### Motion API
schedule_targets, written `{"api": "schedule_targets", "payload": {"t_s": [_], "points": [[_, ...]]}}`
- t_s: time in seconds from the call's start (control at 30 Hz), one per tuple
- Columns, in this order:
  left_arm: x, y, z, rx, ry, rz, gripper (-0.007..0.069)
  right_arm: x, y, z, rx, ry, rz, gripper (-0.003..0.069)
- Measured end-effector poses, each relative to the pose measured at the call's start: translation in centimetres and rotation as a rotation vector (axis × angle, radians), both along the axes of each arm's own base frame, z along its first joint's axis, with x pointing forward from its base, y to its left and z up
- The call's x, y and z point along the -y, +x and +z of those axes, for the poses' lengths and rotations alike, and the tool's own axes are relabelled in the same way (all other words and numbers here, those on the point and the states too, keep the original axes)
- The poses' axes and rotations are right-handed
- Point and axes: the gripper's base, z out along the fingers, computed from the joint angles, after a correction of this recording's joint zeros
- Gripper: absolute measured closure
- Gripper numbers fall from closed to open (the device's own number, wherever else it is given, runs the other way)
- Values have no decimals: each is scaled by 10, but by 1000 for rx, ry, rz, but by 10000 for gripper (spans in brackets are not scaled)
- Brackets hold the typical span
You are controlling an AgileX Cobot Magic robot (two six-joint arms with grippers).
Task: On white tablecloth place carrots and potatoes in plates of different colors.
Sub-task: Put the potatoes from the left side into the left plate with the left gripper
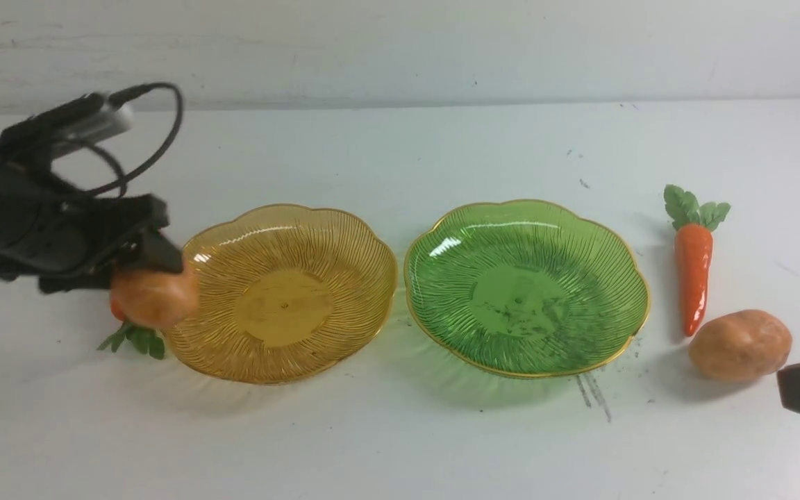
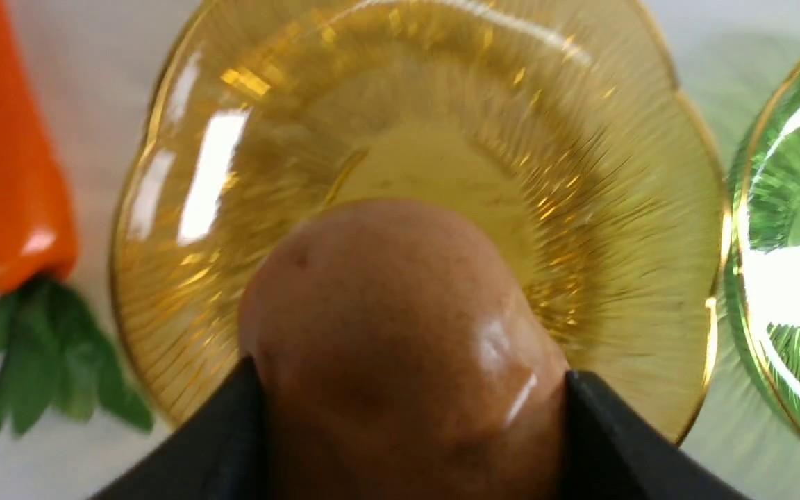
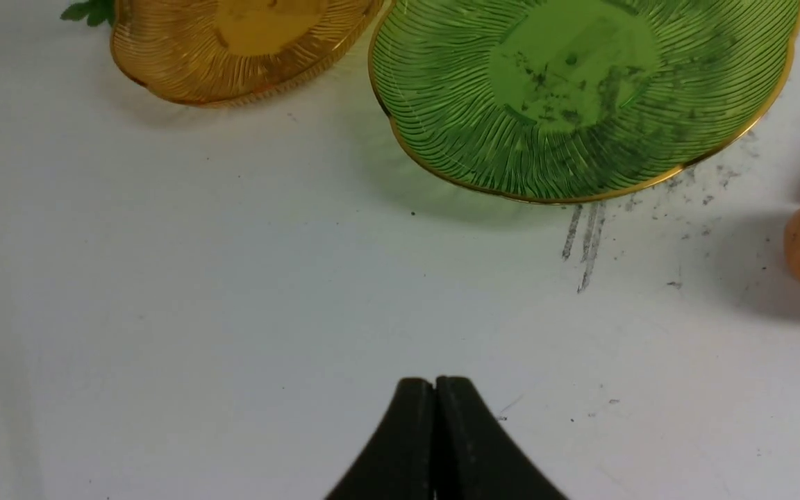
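Note:
My left gripper (image 1: pixel 153 274) is shut on a tan potato (image 1: pixel 153 298), its black fingers pressed to both sides of the potato (image 2: pixel 386 312) at the left rim of the amber plate (image 1: pixel 317 243). A carrot (image 2: pixel 4 173) lies just left of that plate, mostly hidden in the front view apart from its green leaves (image 1: pixel 136 340). The green plate (image 1: pixel 525 292) is bare. To its right lie a second carrot (image 1: pixel 693 271) and a second potato (image 1: pixel 740 345). My right gripper (image 3: pixel 435 389) is shut and holds nothing, low over the white tablecloth (image 1: pixel 400 430) near that potato.
The two plates stand side by side, almost touching. Dark scuff streaks (image 3: pixel 584 243) mark the cloth by the green plate's near rim. A pale wall (image 1: pixel 400 48) bounds the far side.

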Motion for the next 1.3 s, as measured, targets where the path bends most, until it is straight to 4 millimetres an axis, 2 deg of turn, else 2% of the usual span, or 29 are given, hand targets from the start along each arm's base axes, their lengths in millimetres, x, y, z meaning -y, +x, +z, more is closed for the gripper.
{"api": "schedule_targets", "payload": {"t_s": [0.07,0.17,0.33,0.53,0.8,0.87,0.93,0.97,1.0,1.03,1.1,1.17,1.3], "points": [[10,11,-6,19,8,-19,222,1,2,1,1,10,-34,674],[21,26,-26,-13,16,-47,209,5,5,1,-17,35,-131,674],[28,41,-57,-129,13,-89,106,17,10,-2,-66,-23,-278,674],[27,46,-58,-154,56,-133,-3,27,25,7,-160,-98,-370,674],[25,49,-41,-174,110,-200,-20,39,57,25,-239,-189,-472,664],[26,48,-36,-194,110,-218,19,41,66,26,-254,-204,-488,649],[27,46,-29,-223,109,-255,124,43,75,27,-277,-206,-510,622],[27,44,-24,-235,114,-286,224,43,82,25,-305,-205,-525,593],[27,40,-19,-246,121,-325,372,44,87,24,-316,-203,-533,569],[28,36,-14,-251,129,-358,468,44,92,23,-326,-203,-538,549],[27,24,1,-243,142,-404,585,45,105,17,-363,-203,-548,484],[27,11,19,-213,151,-421,615,45,121,6,-417,-202,-567,386],[26,-11,40,-171,158,-428,627,46,143,-15,-488,-187,-612,221]]}}
